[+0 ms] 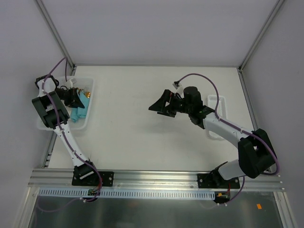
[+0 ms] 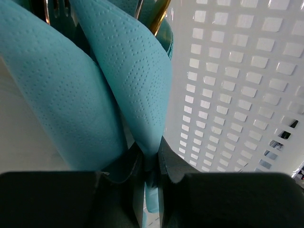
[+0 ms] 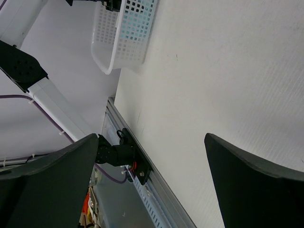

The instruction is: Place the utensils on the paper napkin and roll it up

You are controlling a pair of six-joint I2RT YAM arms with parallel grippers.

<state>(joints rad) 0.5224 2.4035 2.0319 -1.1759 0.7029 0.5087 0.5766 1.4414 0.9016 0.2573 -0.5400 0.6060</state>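
A white perforated plastic basket sits at the left edge of a pale counter. A smaller white slotted tray rests at right. An aluminium rail borders the near side.

A white table carries a white perforated basket at its far left corner and a narrower white perforated tray near its right edge. The two stand well apart. An aluminium rail runs along the near edge.

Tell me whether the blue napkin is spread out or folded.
Folded: the napkin sits in creased folds inside the basket, pinched by the left gripper.
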